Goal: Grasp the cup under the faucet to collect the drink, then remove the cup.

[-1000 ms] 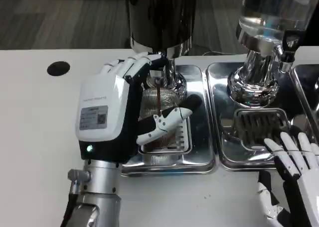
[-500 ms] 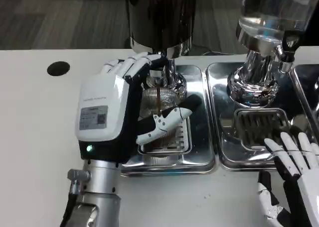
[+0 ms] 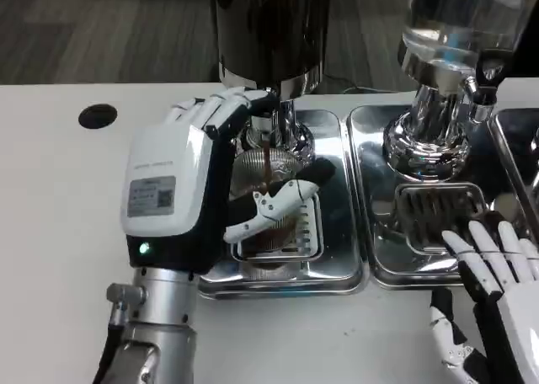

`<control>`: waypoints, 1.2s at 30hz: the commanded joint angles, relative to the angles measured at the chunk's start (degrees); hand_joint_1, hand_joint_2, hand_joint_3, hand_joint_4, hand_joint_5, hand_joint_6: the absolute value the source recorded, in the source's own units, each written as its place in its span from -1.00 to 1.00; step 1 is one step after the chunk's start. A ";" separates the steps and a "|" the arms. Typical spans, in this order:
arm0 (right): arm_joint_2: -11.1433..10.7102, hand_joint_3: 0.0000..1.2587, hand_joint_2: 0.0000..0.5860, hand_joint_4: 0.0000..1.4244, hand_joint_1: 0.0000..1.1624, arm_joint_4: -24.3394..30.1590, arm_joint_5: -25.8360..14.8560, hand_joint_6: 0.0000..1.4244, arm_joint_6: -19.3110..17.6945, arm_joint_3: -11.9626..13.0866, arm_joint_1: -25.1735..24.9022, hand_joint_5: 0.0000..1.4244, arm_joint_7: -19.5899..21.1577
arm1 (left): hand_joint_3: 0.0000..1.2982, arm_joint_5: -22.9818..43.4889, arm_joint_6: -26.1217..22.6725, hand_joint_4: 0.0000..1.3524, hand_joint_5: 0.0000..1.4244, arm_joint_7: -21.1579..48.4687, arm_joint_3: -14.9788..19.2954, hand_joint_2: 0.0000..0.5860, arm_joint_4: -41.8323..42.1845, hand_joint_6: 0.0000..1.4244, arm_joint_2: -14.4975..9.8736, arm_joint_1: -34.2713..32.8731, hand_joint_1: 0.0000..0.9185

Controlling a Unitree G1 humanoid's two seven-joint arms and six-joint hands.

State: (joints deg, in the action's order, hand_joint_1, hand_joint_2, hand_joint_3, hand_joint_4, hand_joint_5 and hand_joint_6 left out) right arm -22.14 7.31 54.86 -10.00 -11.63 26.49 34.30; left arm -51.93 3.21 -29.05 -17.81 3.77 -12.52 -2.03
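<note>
A grey label (image 3: pixel 152 197) with printed lines and a small code square sits on the white back of the left robot hand (image 3: pixel 181 190); its text is too small to read.

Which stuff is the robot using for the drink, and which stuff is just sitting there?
Using:
left robot hand
cup
faucet
dark drink dispenser

Just there:
right robot hand
clear dispenser
right tray
</note>
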 commanded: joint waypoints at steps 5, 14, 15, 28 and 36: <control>0.01 -0.68 0.80 -0.88 -0.75 -0.33 -0.99 -0.91 -0.23 0.34 -0.31 -1.00 -0.13 | -0.20 0.27 -1.36 -0.53 -0.36 3.00 2.54 -0.63 2.45 -0.54 -0.71 -0.65 -1.00; 0.42 -0.68 0.80 -0.88 -0.75 -0.80 -1.29 -0.91 -0.28 0.07 -0.75 -1.00 0.09 | -0.37 -0.42 -2.39 -0.71 -0.47 4.12 3.91 -0.65 5.29 -0.59 -0.46 -2.26 -1.00; 0.44 -0.68 0.80 -0.88 -0.75 -0.90 -1.35 -0.91 -0.27 0.06 -0.80 -1.00 0.10 | -0.39 -0.45 -2.45 -0.73 -0.50 4.18 4.11 -0.65 5.62 -0.60 -0.50 -2.32 -1.00; 0.55 -0.67 0.80 -0.88 -0.75 -1.52 -1.15 -0.90 -0.01 -0.37 -1.74 -1.00 -0.42 | -0.46 -0.39 -1.16 -0.84 -0.58 2.36 5.80 -0.68 7.83 -0.66 -1.53 1.62 -1.00; -0.05 -0.70 0.70 -0.90 -0.74 -0.93 -1.17 -0.89 0.08 0.02 -2.68 -1.00 -1.89 | -0.60 3.02 2.92 -0.94 -0.67 1.35 12.45 -0.76 10.32 -0.76 -5.96 13.18 -1.00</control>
State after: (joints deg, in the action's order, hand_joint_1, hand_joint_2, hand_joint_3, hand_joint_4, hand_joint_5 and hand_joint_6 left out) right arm -21.54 6.07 53.63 -10.12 -11.84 24.80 33.40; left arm -49.84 4.84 -26.59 -7.21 12.80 -17.50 7.94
